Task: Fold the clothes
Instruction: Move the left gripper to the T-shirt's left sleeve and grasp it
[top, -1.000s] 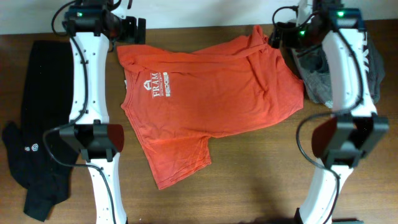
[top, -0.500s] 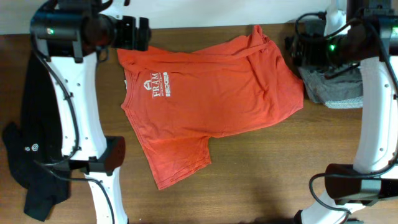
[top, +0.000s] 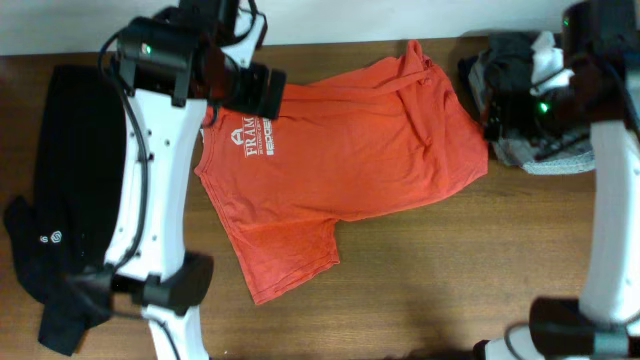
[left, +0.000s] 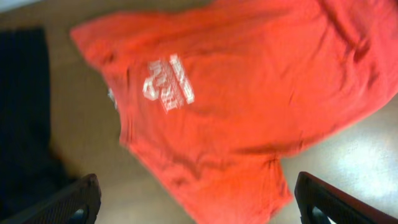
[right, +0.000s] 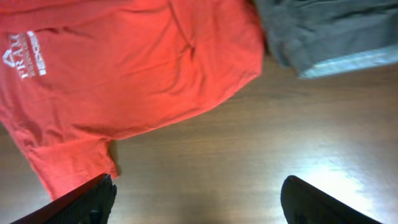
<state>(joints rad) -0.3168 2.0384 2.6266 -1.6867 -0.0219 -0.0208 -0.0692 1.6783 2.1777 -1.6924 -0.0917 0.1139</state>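
A long black garment lies on the wooden table, well to the left of the orange-red T-shirt, and it does not touch it. The left gripper hangs above the upper left corner of the T-shirt, near the white lettering. In the left wrist view its two fingertips stand far apart at the lower corners, with nothing between them, so the jaws are spread wide and hold nothing.

The T-shirt is spread mostly flat in the middle of the table. Its neck opening is at the left side, one short sleeve points to the lower side, and some folds run along its upper right part.

The right gripper is in the air just to the right of the T-shirt's upper right corner. Its jaws are also spread wide and empty. A dark grey garment lies bunched just beside the right edge of the T-shirt; I cannot tell if they touch.
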